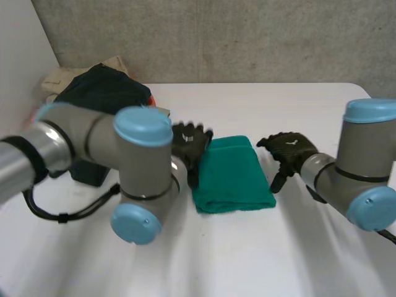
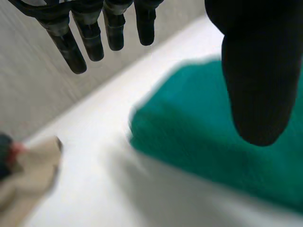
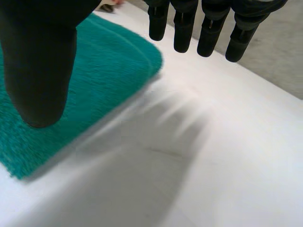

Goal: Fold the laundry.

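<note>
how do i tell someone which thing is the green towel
On the white table, look between the left hand and the right hand. There lies the teal terry towel, a flat folded rectangle, unlike the dark and beige clothes heaped at the far left.

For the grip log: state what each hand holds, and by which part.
Nothing is held. The left hand and right hand are open, fingers straight, one on each side of the folded green towel.
</note>
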### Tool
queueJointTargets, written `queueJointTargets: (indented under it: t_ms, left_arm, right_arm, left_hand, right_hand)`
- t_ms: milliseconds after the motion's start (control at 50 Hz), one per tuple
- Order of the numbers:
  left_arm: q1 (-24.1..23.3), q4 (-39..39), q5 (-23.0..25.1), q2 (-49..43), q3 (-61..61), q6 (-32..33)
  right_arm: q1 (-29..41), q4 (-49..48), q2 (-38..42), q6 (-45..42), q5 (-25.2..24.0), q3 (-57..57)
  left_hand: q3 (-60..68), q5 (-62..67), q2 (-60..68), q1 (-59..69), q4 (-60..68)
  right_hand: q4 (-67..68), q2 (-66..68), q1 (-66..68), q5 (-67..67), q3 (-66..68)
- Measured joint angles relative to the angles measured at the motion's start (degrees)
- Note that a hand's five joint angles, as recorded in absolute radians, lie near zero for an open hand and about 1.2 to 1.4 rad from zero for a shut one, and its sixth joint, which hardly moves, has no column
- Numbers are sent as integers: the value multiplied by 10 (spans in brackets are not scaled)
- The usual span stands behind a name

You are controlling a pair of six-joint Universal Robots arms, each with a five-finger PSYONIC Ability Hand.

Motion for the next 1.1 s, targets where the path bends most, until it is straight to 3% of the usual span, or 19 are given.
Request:
queueJointTargets:
  t_ms: [80, 180, 300, 380, 620, 680, 720, 780, 840, 940, 1100]
  left_arm:
    - [6, 7, 36, 46, 2, -2]
    - [16, 9, 131, 88, 3, -7]
    - [22, 1, 253, 106, 3, -32]
    - [25, -4, 297, 110, 3, -58]
    - [24, -4, 304, 111, 3, -79]
    - [24, -3, 302, 111, 2, -78]
    - [24, -3, 301, 111, 0, -78]
    - [24, -2, 301, 110, -1, -78]
    - [25, -2, 301, 110, -2, -77]
    - [27, -2, 301, 112, -2, -77]
    - [39, -1, 301, 127, -1, -79]
  right_arm:
    - [-13, -33, -31, 17, 7, 57]
    - [-21, -53, -48, 60, 2, 115]
    - [-23, -67, -45, 115, -43, 147]
    - [-21, -77, -36, 146, -78, 147]
    - [-14, -93, 23, 172, -92, 102]
    - [-9, -96, 42, 169, -80, 83]
    - [-6, -101, 51, 167, -68, 71]
    - [-5, -112, 57, 167, -49, 61]
    - [-7, -132, 55, 168, -22, 48]
    - [-18, -155, 51, 171, 5, 12]
    - [-103, -141, 132, 170, 42, -168]
  left_hand:
    - [0, 0, 0, 0, 0]
    - [0, 0, 0, 0, 0]
    - [0, 0, 0, 0, 0]
    - [0, 0, 0, 0, 0]
    - [0, 0, 0, 0, 0]
    - [0, 0, 0, 0, 0]
    - [0, 0, 0, 0, 0]
    - [0, 0, 0, 0, 0]
    - [0, 0, 0, 0, 0]
    - [0, 0, 0, 0, 0]
    - [0, 0, 0, 0, 0]
  right_hand:
    - [0, 0, 0, 0, 0]
    - [0, 0, 0, 0, 0]
    - [0, 0, 0, 1, 0]
    - [0, 0, 0, 4, 0]
    - [67, 64, 84, 68, 71]
    - [216, 227, 212, 206, 217]
    - [420, 376, 314, 388, 368]
    - [508, 419, 336, 471, 427]
    - [521, 471, 336, 489, 502]
    - [522, 471, 336, 495, 513]
    - [524, 471, 336, 504, 515]
